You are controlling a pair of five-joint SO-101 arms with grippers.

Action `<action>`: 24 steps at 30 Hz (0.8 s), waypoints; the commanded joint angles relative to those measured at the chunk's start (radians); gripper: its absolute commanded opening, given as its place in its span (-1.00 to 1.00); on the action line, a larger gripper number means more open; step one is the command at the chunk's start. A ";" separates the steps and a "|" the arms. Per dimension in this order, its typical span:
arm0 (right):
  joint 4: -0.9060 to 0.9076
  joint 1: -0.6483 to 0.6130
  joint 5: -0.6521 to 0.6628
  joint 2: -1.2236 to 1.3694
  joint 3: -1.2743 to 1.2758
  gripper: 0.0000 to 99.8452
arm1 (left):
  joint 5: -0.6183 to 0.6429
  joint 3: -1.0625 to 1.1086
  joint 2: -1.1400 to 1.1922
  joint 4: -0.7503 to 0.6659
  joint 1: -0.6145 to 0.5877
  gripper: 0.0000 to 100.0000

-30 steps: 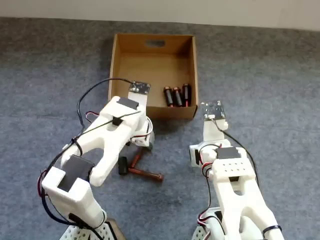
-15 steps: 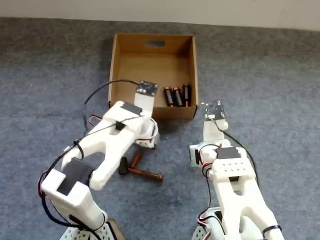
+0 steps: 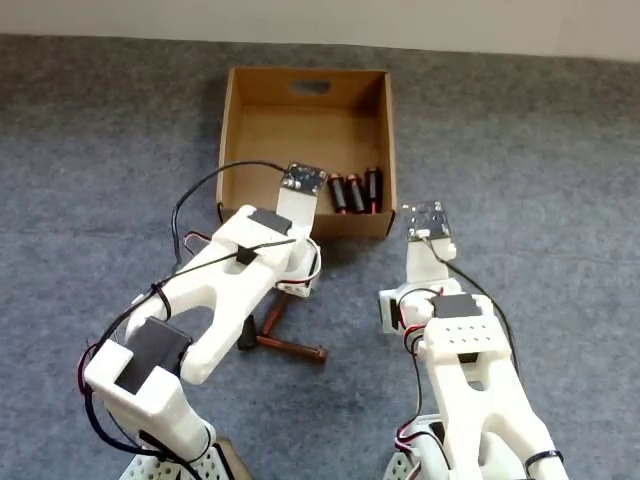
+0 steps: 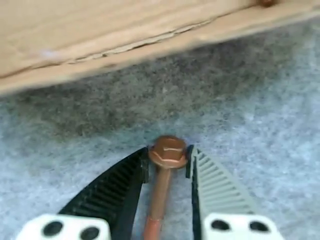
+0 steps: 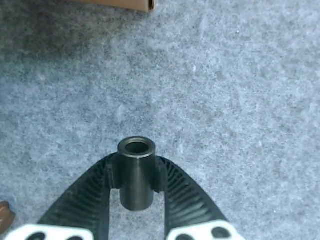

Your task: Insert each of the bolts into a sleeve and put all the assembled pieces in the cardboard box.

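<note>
Here, left gripper closes on a bolt facing the cardboard box; right gripper pinches a sleeve.

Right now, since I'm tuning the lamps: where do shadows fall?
Left wrist view: dark shadow on the carpet along the box wall, beyond the bolt. Right wrist view: even light around the sleeve. High view: soft shadow under the left arm, no glare.

Grey carpet lies right under the left gripper and the right gripper, stretching away on every side of both; far ahead of them, a pale strip edges it.
</note>
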 commanded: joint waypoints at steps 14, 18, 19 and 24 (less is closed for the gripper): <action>-0.018 0.012 0.006 -0.002 -0.007 -0.99 | -0.060 -0.016 -0.024 -0.002 -0.010 -0.60; -0.018 0.012 0.006 -0.002 -0.007 -0.99 | -0.117 -0.010 -0.024 0.000 -0.012 -0.61; -0.018 0.012 0.006 -0.002 -0.007 -0.99 | -0.118 -0.008 -0.024 0.009 -0.012 -0.63; -0.018 0.012 0.006 -0.002 -0.007 -0.99 | -0.121 -0.016 -0.022 0.064 -0.010 -0.70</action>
